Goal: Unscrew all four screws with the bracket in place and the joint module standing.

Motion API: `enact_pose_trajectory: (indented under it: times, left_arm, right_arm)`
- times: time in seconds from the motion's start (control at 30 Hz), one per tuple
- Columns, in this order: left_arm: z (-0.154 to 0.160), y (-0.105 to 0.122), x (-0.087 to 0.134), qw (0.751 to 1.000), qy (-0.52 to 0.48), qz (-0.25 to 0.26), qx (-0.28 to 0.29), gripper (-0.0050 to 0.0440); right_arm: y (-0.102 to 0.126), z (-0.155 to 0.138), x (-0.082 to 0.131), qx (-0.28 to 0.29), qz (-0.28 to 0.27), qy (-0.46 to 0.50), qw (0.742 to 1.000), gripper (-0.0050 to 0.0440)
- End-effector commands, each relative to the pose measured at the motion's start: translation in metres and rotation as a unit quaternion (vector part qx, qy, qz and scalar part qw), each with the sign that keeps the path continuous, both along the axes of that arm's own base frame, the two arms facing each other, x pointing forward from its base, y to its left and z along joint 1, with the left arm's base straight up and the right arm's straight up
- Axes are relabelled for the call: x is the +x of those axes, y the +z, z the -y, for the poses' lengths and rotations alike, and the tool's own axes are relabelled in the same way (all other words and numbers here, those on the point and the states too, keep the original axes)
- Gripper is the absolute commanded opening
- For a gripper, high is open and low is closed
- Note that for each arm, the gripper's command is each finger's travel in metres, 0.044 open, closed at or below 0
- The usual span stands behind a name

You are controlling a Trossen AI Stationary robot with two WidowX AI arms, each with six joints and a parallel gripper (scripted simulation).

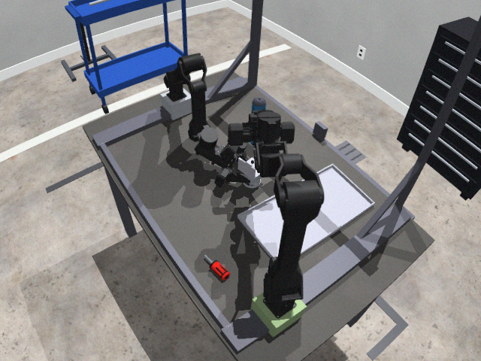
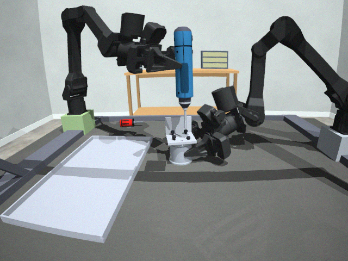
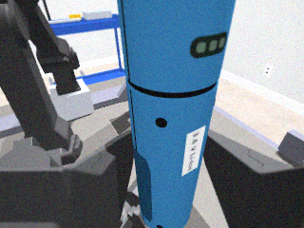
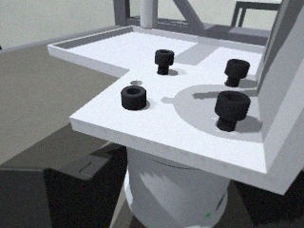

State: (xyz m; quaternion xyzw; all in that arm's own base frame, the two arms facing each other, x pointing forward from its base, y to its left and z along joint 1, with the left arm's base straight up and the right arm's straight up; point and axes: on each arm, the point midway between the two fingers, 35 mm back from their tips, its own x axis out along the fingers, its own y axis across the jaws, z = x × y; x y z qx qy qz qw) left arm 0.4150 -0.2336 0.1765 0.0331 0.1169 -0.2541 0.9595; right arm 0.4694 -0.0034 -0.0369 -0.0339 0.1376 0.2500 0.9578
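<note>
My left gripper [image 2: 181, 64] [image 3: 167, 136] is shut on the blue electric screwdriver [image 2: 184, 42] [image 3: 173, 62] [image 1: 258, 107], upright above the joint module. Its bit [image 2: 185, 118] [image 4: 148, 14] points down and ends in the air above the bracket plate. The joint module [image 2: 179, 155] [image 4: 166, 190] stands upright, the white bracket [image 2: 179, 123] [image 4: 100, 111] on top. The screw [image 4: 133, 97] at the near left in the right wrist view sits low; the screws [image 4: 163, 58] [image 4: 237, 69] [image 4: 232, 106] stand up with shanks showing. My right gripper [image 2: 187, 145] [image 4: 178, 146] is shut on the joint module below the bracket.
A white tray [image 1: 349, 215] [image 2: 89, 232] lies beside the module, on the green base's side. A red hand screwdriver [image 1: 220, 271] [image 2: 126, 122] lies on the table apart from the arms. Frame rails [image 1: 128, 125] edge the table, and a small dark block [image 1: 320, 131] stands at one edge.
</note>
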Motion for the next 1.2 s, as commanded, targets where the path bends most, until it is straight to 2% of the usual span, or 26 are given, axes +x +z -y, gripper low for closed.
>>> enact_pose_trajectory:
  times: [0.0,0.53,0.7,0.8,1.1,1.17]
  left_arm:
    - [0.005,0.033,0.014,0.999,-0.005,0.04,-0.021,0.0162]
    - [0.004,0.039,0.014,0.999,-0.005,0.046,-0.024,0.0162]
    - [0.007,0.014,0.013,0.999,-0.005,0.034,-0.018,0.0162]
    - [0.007,0.02,0.012,0.999,-0.006,0.04,-0.022,0.0162]
    - [0.006,0.02,0.012,0.999,-0.005,0.04,-0.021,0.0162]
    - [0.005,0.012,0.008,0.999,-0.005,0.034,-0.019,0.0162]
  right_arm:
    - [0.012,0.001,0.005,-0.003,0.016,0.001,1.0,0.0241]
    - [0.012,0.001,0.005,-0.003,0.016,0.001,1.0,0.0241]
    - [0.012,0.001,0.005,-0.003,0.016,0.001,1.0,0.0241]
    - [0.012,0.001,0.005,-0.003,0.016,0.001,1.0,0.0241]
    - [0.012,0.001,0.005,-0.003,0.016,0.001,1.0,0.0241]
    - [0.012,0.001,0.005,-0.003,0.016,0.001,1.0,0.0241]
